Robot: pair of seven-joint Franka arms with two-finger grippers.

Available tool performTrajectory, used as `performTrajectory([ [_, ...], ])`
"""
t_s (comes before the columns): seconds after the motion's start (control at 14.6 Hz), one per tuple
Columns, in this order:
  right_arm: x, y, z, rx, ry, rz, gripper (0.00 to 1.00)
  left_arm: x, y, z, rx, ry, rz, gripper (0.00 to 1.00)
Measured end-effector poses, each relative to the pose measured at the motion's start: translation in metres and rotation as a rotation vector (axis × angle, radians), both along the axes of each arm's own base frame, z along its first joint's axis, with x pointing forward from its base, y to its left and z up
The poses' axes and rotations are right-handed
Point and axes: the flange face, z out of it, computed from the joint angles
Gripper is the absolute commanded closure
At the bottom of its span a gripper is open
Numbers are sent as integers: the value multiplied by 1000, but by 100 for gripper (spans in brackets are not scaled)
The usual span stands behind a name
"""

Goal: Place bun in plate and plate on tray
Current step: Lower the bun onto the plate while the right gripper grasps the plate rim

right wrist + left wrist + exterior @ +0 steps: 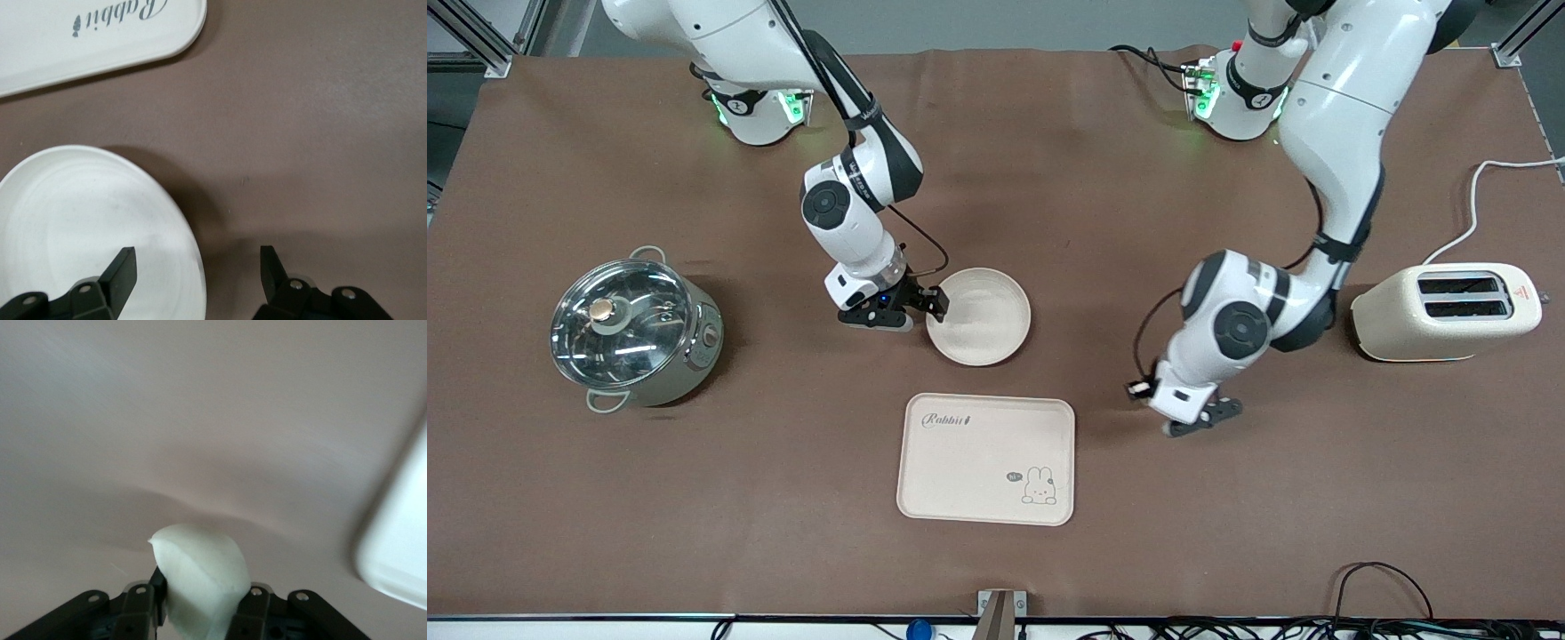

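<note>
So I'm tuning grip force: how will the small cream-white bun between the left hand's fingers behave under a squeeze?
The small cream-white bun looks soft: its rounded surface bulges above the left hand shut on it, so hard clamping would probably dent it. It seems light for its size. Its rounded shape suggests it may roll a little when released onto the round cream plate, where the open right hand straddles the rim.

Brown desk (pixel 605 498). Cream-white bun (pixel 200 577). Plain cream-white plate (pixel 983 293). Cream tray (pixel 960 471), dark "Rabbit" lettering, small rabbit drawing. Cream toaster (pixel 1445 313), white cord. Silver pot (pixel 633 327), glass lid, gold knob. White arms, black pincers, green base lights.
</note>
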Motion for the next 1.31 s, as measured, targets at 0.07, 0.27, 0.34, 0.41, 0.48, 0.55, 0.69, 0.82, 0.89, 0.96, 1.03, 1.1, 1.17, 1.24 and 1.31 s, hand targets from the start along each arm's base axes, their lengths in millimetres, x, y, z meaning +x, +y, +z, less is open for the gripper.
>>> performTrajectory([
  [0.07, 0, 1, -7, -1, -10, 0, 65, -9, -28, 8, -17, -1, 21, 63],
  [0.27, -3, 4, -19, -4, -17, 1, 93, -48, -108, 22, -38, 3, 73, 63],
  [0.34, -2, 5, -18, -3, -18, 1, 99, -63, -133, 25, -42, 8, 96, 63],
  [0.41, -2, 6, -17, -2, -19, 1, 100, -79, -156, 26, -46, 15, 117, 62],
  [0.48, -1, 7, -17, 0, -21, 1, 100, -94, -175, 24, -46, 24, 133, 60],
  [0.55, -1, 8, -15, 3, -25, 0, 100, -108, -193, 19, -44, 36, 146, 56],
  [0.69, 0, 8, -14, 4, -28, 0, 100, -128, -221, 5, -42, 60, 176, 44],
  [0.82, 0, 8, -14, 4, -28, 0, 100, -140, -241, -12, -41, 80, 198, 23],
  [0.89, 0, 8, -14, 4, -28, 0, 100, -140, -244, -18, -39, 85, 201, 0],
  [0.96, 0, 8, -14, 4, -28, 0, 100, -138, -244, -22, -40, 86, 206, 0],
  [1.03, 0, 8, -14, 4, -28, 0, 100, -134, -242, -23, -43, 83, 213, 0],
  [1.1, 0, 8, -14, 4, -28, 0, 100, -129, -240, -20, -49, 75, 220, 0],
  [1.17, 1, 8, -14, 5, -30, -2, 100, -121, -238, -13, -61, 65, 229, 0],
  [1.24, 1, 8, -13, 7, -36, -3, 100, -112, -237, -3, -78, 50, 240, 0],
  [1.31, 2, 7, -12, 9, -40, -7, 100, -101, -235, 13, -98, 31, 251, 0],
])
